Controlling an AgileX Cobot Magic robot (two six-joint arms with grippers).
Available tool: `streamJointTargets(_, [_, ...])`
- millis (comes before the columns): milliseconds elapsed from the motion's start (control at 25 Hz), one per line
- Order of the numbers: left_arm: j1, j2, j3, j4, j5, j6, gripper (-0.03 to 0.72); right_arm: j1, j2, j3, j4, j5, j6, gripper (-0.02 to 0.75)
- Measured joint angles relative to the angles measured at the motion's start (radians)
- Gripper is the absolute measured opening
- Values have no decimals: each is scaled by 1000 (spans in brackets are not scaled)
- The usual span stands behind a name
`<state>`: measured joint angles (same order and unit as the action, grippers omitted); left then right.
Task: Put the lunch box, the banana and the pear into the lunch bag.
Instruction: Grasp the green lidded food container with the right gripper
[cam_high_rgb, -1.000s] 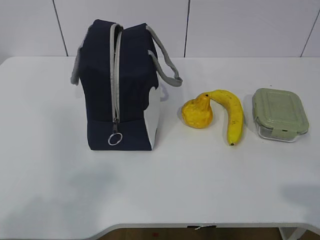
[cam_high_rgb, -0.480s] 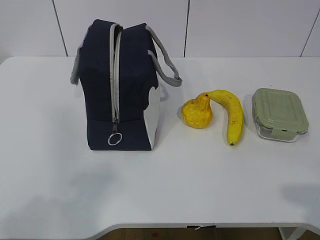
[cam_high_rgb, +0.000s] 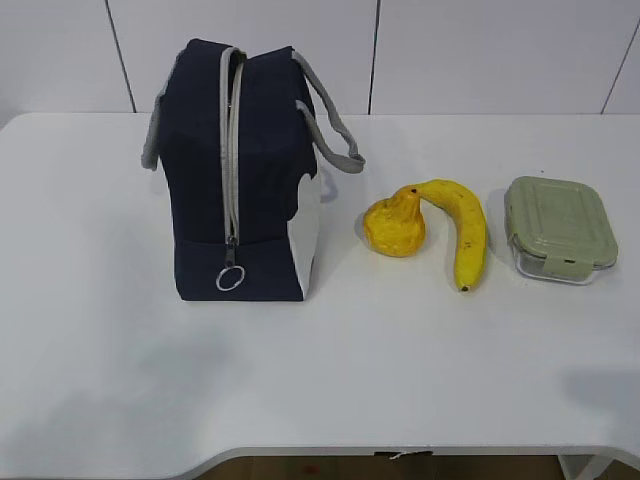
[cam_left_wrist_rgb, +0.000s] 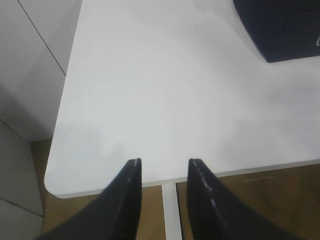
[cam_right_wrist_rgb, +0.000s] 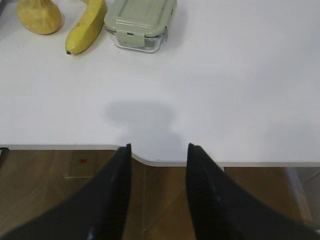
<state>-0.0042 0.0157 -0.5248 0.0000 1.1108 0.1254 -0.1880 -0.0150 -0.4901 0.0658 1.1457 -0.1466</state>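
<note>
The navy lunch bag (cam_high_rgb: 240, 170) stands upright on the left of the white table, its grey zipper running down the front to a ring pull (cam_high_rgb: 229, 278); a corner of it shows in the left wrist view (cam_left_wrist_rgb: 285, 27). The pear (cam_high_rgb: 394, 226) lies right of the bag and touches the banana (cam_high_rgb: 465, 228). The lunch box (cam_high_rgb: 557, 229) with its sage-green lid sits at the far right. The right wrist view shows the pear (cam_right_wrist_rgb: 39, 16), banana (cam_right_wrist_rgb: 87, 27) and lunch box (cam_right_wrist_rgb: 140, 22) far ahead. My left gripper (cam_left_wrist_rgb: 164, 162) and right gripper (cam_right_wrist_rgb: 159, 147) are open, empty, at the table's front edge.
The white table (cam_high_rgb: 330, 370) has a rounded front-left corner (cam_left_wrist_rgb: 50, 180) and a notched front edge (cam_right_wrist_rgb: 145, 160). A white panelled wall (cam_high_rgb: 480, 50) stands behind it. Brown floor (cam_right_wrist_rgb: 60, 190) lies below the front edge.
</note>
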Motion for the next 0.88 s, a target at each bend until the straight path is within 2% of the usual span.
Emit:
streamJointTargets(600, [-32, 0, 0, -5, 0, 0, 236, 31, 0, 0, 6, 0, 0, 306])
streamJointTargets(880, [-32, 0, 0, -5, 0, 0, 236, 30, 2, -5, 49, -7, 0, 306])
